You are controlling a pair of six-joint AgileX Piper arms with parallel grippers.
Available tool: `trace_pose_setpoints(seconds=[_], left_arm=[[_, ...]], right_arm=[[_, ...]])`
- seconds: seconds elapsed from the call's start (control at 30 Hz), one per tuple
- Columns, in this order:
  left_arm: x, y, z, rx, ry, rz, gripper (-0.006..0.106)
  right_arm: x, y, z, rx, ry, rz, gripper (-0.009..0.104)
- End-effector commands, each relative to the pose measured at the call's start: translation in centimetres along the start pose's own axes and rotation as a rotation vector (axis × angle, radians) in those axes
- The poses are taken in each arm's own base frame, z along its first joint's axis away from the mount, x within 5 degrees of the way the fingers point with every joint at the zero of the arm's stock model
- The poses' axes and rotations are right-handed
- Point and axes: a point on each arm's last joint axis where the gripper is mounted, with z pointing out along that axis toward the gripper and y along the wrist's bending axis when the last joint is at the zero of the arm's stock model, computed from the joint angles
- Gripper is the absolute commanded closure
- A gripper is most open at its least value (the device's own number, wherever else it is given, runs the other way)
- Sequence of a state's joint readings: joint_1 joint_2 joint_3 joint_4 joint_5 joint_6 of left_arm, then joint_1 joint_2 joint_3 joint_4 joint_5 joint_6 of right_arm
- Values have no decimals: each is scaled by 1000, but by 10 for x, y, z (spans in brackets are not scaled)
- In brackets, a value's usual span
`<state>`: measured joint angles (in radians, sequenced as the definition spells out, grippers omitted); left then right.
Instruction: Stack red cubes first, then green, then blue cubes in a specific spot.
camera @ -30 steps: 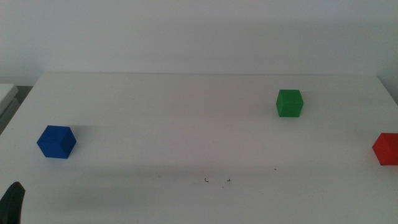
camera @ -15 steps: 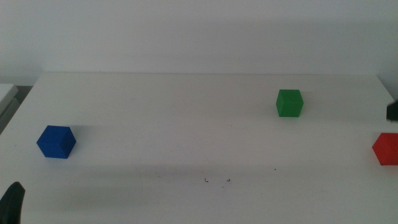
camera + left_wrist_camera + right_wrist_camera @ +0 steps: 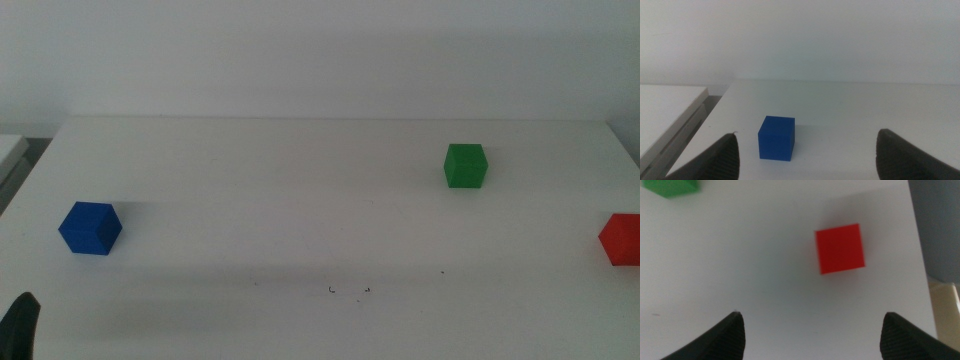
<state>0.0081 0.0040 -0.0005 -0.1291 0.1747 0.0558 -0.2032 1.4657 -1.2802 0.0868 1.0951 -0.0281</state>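
Withdrawn from the middle view's right edge since 0.5 s ago, the right claw (image 3: pixel 810 330) is moving part open above the red cube (image 3: pixel 840 248), at the bench (image 3: pixel 300 200) edge. Cube's prob. light, rigid; opp. flat faces suit gripping.

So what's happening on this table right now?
Nothing is being held yet. Three cubes sit apart on the white table: the blue cube on the left, the green cube further back, the red cube at the right edge. The right gripper is moving part open above the red cube, likely about to grab it first. The left gripper waits open, facing the blue cube. The marked stacking spot has no cube on it.
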Motion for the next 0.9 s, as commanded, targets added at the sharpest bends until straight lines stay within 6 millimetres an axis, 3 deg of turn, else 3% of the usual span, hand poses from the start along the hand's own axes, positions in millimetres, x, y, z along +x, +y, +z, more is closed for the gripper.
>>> trace_pose_setpoints(seconds=[0.0,0.3,0.47,0.87], left_arm=[[-1,0,0,6,-17,1,7],[-1,0,0,6,-17,1,7],[-1,0,0,6,-17,1,7],[-1,0,0,6,-17,1,7]], right_arm=[[-6,-11,15,18,34,-28,4],[-19,-26,83,63,142,-84,4],[-24,-31,112,66,159,-81,4],[-34,-34,144,73,80,-82,5]])
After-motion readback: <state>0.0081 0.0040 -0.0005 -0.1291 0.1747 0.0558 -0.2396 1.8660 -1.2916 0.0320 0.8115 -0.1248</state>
